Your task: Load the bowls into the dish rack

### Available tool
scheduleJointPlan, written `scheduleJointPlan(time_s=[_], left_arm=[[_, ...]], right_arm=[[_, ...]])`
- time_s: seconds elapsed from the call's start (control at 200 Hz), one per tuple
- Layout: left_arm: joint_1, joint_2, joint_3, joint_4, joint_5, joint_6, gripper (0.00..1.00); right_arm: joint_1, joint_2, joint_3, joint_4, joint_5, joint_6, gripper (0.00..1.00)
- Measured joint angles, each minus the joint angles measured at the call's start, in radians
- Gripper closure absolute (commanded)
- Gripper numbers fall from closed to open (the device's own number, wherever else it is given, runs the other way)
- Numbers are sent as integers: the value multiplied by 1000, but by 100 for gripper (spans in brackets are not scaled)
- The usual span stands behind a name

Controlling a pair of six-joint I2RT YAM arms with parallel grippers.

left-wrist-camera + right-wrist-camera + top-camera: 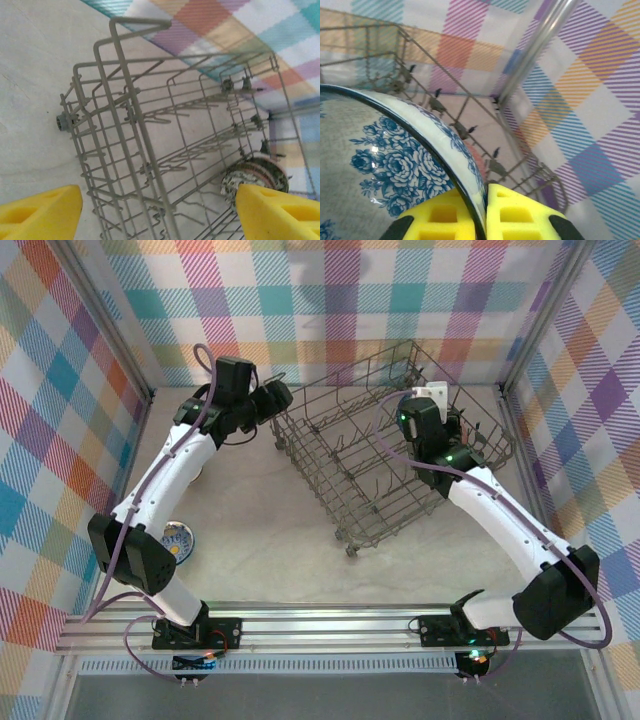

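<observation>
Yellow-fingered, the left gripper [272, 400] at upper left has its jaws spread wide and holds nothing, just beside the grey wire dish rack [345, 480] in mid-frame — 2 patterned bowls stand inside. At right, the right gripper [482, 212] pinches the rim of a blue-rose bowl [395, 160] at the rack's right side.

Plaid walls [300, 300], pale tabletop [260, 530].

Left arm [160, 485] and right arm [495, 510]: white link shells, black joint housings, purple cables [200, 358] alongside. Left gripper [160, 214] and right gripper [481, 215]: yellow fingers [520, 215] with square recesses. Green lights [403, 418] mark the right wrist.
</observation>
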Motion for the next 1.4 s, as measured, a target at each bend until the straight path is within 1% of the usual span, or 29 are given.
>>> scheduleJointPlan(time_s=[0.155, 0.36, 0.445, 0.695, 0.87, 1.095, 1.4], left_arm=[[32, 0, -46, 32, 102, 64, 22], [38, 0, -68, 65, 175, 124, 22], [38, 0, -83, 82, 188, 137, 22], [39, 0, -117, 102, 205, 143, 22], [39, 8, -115, 111, 223, 144, 23], [39, 26, -115, 113, 234, 147, 23], [39, 28, -115, 113, 239, 164, 23]], right_arm=[[-1, 49, -10, 16, 64, -118, 100], [-1, 119, -30, 31, 102, -204, 100], [-1, 153, -26, 17, 125, -209, 100], [-1, 219, -10, -70, 190, -148, 100], [-1, 270, -4, -53, 213, -149, 100], [0, 324, 26, -14, 272, -180, 100], [16, 351, 36, -2, 309, -196, 100]])
